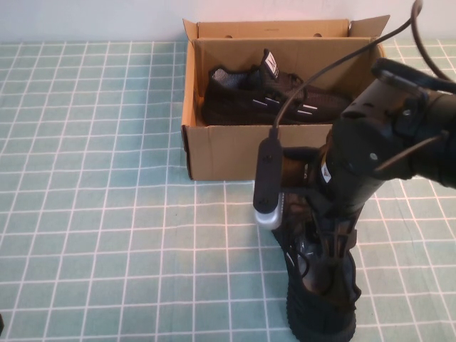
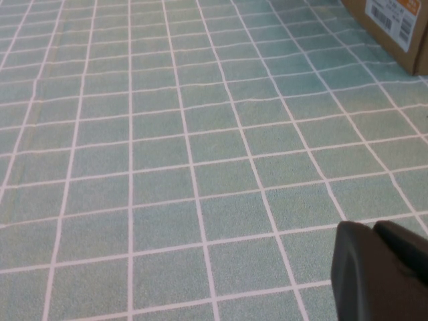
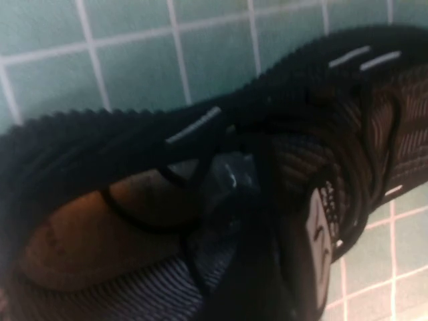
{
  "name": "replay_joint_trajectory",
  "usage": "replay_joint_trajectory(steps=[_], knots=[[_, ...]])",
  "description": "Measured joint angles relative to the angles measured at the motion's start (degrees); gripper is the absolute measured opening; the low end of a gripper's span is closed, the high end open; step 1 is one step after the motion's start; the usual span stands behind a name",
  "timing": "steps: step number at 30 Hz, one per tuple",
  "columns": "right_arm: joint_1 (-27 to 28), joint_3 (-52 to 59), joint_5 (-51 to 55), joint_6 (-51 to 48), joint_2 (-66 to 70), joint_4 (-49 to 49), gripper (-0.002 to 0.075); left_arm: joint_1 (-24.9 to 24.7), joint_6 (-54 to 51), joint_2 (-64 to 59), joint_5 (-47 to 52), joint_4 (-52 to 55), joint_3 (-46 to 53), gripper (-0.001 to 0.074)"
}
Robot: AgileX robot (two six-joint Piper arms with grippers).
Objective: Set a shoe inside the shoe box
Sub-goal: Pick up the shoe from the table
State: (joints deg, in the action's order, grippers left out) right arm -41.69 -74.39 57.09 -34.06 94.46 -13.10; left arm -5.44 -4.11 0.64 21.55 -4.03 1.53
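1. The left end effector (image 2: 378, 271) is hanging low over bare table (image 1: 92, 178) at the far left, well apart from everything else. Its fingers are pressed fully together and gripping nothing. Only the left wrist view is showing it.

2. The table is wearing a pale green cloth with a grid of thin white lines, looking matte and faintly rumpled.

3. The shoe box (image 1: 228, 153) is standing at the far middle of the table, brown corrugated cardboard with its flaps pointing up. A black knit sneaker (image 1: 274, 100) is already lying inside it on its side, white dashes and a white tongue tag showing. That is the finished part, as far as I am judging.

4. The shoe (image 1: 320, 299) is sitting on the table just in front of the box's right half, near the front edge, its ribbed black sole down. Its knit upper is looking soft and pliable, and a tan lining is showing inside the opening.

5. The right end effector (image 1: 329, 274) is poised directly over that shoe's opening, fingers spread wide and clamping nothing yet. Closing, lifting and carrying this shoe into the box are remaining.
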Motion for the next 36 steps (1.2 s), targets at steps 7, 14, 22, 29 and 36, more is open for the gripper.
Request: replay_joint_trajectory(steps=[7,14,22,29,36], knots=[[0.33,0.1,-0.99,0.0,1.87,-0.4,0.0501,0.0,0.0,0.0,0.0,0.0,0.0,-0.0004],[0.49,0.1,-1.65,-0.11,2.85,-0.82,0.0469,0.0,0.0,0.0,0.11,0.0,0.0,-0.0004],[1.1,0.1,-1.74,-0.11,3.3,-1.18,0.0413,0.0,0.0,0.0,0.11,0.0,0.0,-0.0004],[1.29,0.1,-1.39,-0.11,3.3,-0.82,0.0247,0.0,0.0,0.0,0.11,0.0,0.0,-0.0004],[1.29,0.47,-0.91,0.3,3.18,0.74,0.008,0.0,0.0,0.0,0.11,0.0,0.0,-0.0004]])
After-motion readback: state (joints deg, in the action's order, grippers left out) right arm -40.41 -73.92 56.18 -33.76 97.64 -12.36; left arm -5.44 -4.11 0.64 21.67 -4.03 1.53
